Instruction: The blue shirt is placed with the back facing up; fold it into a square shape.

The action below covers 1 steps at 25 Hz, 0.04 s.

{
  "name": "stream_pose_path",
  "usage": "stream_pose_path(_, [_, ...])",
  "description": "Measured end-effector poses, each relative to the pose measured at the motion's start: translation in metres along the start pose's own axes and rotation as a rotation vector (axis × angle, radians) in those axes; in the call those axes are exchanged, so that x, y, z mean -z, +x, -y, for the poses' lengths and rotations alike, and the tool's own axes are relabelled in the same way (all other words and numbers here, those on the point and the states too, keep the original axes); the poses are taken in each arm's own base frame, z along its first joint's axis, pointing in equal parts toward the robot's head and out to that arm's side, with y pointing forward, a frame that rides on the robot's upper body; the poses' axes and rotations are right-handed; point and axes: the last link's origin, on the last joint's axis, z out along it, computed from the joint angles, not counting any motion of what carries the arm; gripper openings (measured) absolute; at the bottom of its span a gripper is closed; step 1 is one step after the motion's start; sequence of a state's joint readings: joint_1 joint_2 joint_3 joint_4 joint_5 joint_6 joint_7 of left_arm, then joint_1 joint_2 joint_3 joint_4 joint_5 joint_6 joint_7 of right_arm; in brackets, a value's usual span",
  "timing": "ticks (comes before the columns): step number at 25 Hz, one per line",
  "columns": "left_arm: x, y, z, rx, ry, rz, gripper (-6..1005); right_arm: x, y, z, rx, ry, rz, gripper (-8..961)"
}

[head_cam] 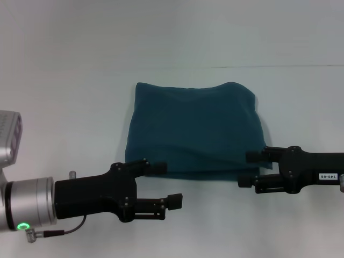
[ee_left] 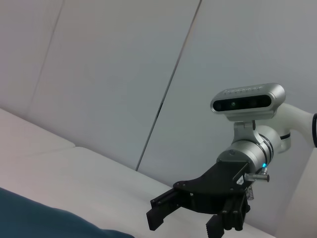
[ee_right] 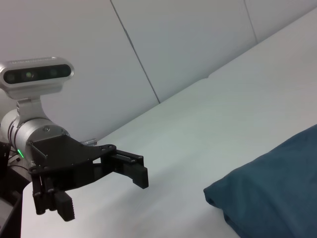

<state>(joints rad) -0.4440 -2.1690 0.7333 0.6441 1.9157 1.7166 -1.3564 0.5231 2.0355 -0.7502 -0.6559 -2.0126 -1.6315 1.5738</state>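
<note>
Neatly squared, plain blue shirt (head_cam: 194, 130)

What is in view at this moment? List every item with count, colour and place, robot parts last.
blue shirt: one, dark teal-blue, folded into a roughly square bundle, lying in the middle of the table between the two arms.
table: one, white, under the shirt and both arms.
wall: white panels with dark seams, behind the table.
left claw: one, black, on a silver wrist, open and holding nothing, just off the shirt's near left corner.
right claw: one, black, open and holding nothing, at the shirt's near right corner.
wrist cameras: two, silver-grey, one mounted above each claw.
</note>
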Motion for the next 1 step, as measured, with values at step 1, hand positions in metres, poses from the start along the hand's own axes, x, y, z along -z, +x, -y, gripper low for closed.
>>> stream_pose_path(1, [0.0001, -0.0001, 0.0001, 0.000, 0.001, 0.000, 927, 0.0000, 0.0001, 0.0000, 0.000, 0.000, 0.000, 909])
